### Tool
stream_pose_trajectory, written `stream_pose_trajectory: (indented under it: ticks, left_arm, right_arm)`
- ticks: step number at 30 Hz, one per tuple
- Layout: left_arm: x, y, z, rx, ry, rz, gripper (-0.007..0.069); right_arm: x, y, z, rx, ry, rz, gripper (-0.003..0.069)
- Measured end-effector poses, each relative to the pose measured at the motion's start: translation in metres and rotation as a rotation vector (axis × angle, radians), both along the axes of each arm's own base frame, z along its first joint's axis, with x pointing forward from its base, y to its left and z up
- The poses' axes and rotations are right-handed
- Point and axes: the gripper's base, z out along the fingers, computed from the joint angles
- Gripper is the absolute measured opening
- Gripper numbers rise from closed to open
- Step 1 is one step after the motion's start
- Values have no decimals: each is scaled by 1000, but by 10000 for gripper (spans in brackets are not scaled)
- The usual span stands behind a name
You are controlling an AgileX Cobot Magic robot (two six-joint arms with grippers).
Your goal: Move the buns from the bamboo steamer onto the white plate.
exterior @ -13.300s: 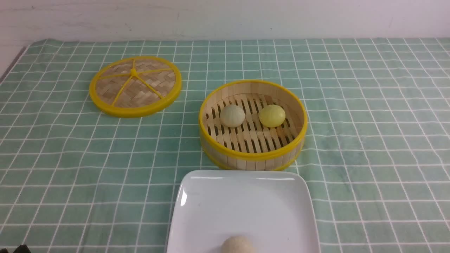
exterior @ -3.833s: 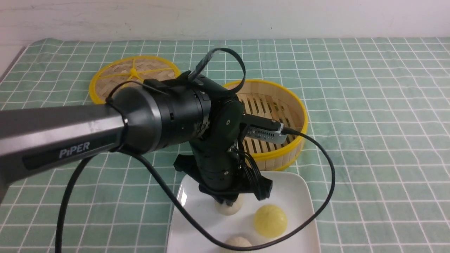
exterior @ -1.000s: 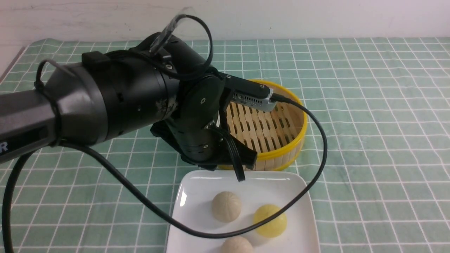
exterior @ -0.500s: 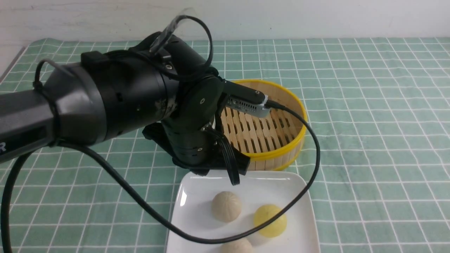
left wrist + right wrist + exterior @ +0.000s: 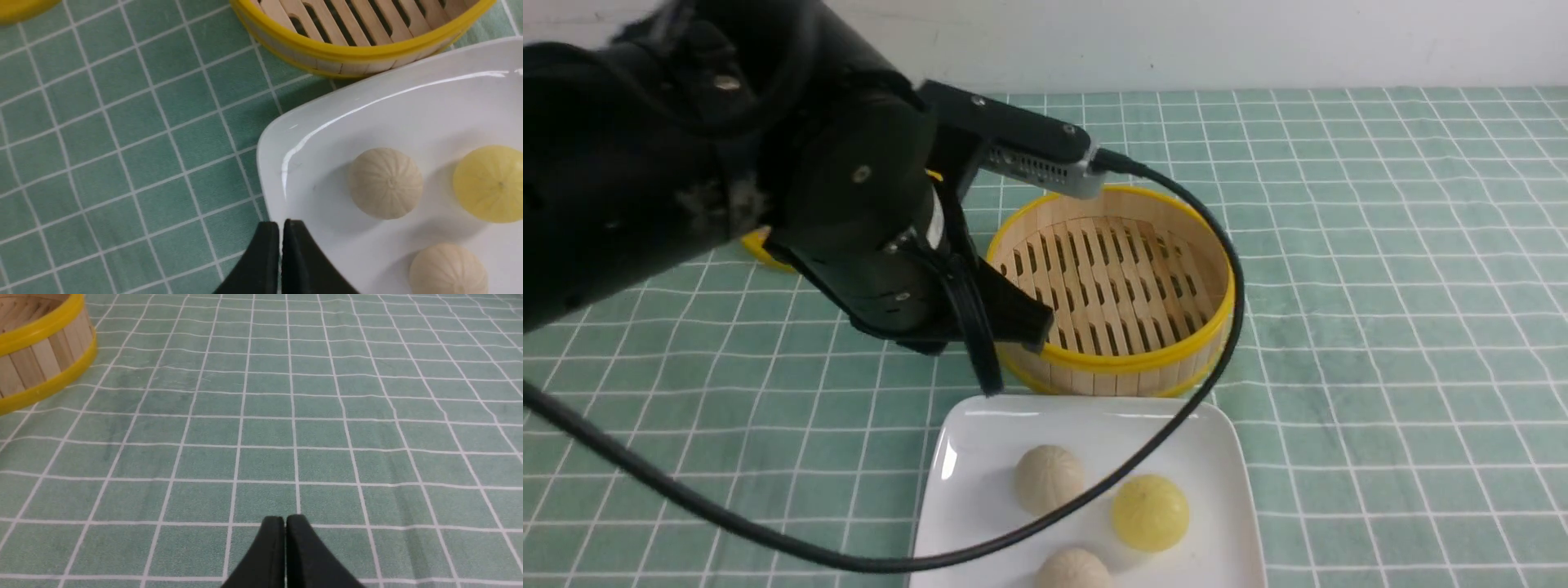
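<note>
Buns (image 5: pixel 1049 478) on white plate (image 5: pixel 1201 441), green checked tablecloth (image 5: pixel 1380 286)

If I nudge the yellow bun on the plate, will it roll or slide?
The yellow bun looks like a dome resting flat, so it would probably slide rather than roll. The white plate is glossy, so little push may move it. Its raised rim would likely stop it.

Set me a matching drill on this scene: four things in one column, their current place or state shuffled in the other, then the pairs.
1. smooth bright yellow round bun
2. round pale bamboo steamer with yellow rims
3. glossy white square plate
4. black left gripper

A. shut, holding nothing
B. has things lying on it
C. nothing inside
D. rests on the plate

Pairs: 1-D, 2-C, 3-B, 4-A
</note>
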Motion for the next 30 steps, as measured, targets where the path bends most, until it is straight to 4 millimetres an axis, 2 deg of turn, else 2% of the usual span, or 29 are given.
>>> stream_pose_trajectory:
  ticks: [7,11,13,16,17,19,25,30]
  left_arm:
    - [-37,45,50,-28,-107,40,36]
    - [-63,71,67,-51,-137,65,41]
    - [-71,79,68,-62,-141,67,41]
    - [-96,95,52,-120,-100,47,43]
    - [-98,96,51,-118,-99,48,43]
    - [-112,99,29,-221,-79,6,43]
    - [-129,96,-11,-527,-160,-66,20]
    - [-132,93,-23,-697,-236,-77,20]
  right_arm:
    - [0,-2,0,-19,0,-18,36]
    - [0,-2,0,-22,0,-18,41]
    - [0,-2,0,-22,0,-18,43]
    - [0,-2,0,-22,0,-18,48]
    - [0,-2,0,-22,0,-18,48]
    - [0,-2,0,-22,0,-18,52]
    - [0,-2,0,-24,0,-18,60]
    - [0,-2,0,-24,0,-18,66]
